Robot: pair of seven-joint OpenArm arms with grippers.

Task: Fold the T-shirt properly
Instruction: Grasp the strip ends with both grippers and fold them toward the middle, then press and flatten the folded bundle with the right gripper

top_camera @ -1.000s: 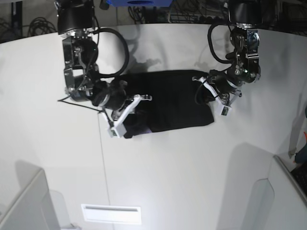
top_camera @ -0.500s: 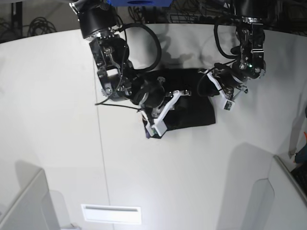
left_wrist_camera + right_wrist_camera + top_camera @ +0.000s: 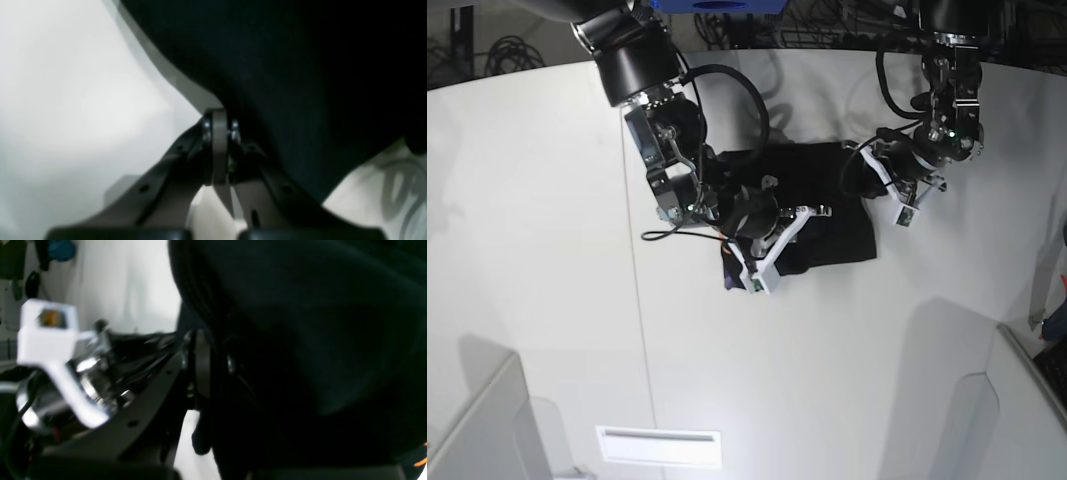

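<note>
From above, the black T-shirt (image 3: 827, 215) lies bunched into a small dark block on the white bench (image 3: 547, 300), toward its far side, with both arms bent over it. The right tool (image 3: 772, 245) sits at the block's near corner, the left tool (image 3: 882, 190) at its opposite edge.

Only the wrist views show the grips up close. The left tool (image 3: 220, 130) has its jaws pressed together at the hem of the black cloth (image 3: 300, 83), so it seems to pinch the T-shirt's edge. The right tool (image 3: 206, 363) is nearly closed with dark fabric (image 3: 300, 340) draped over and around the jaws; it looks clamped on the cloth, and a sliver of orange print (image 3: 421, 461) peeks out at the lower corner. That print is barely visible from above.

The bench is plain white with a seam down it; cables (image 3: 507, 50) and dark gear line the far wall.

Both close views are blurred, and the arms hide much of the shirt's outline.
</note>
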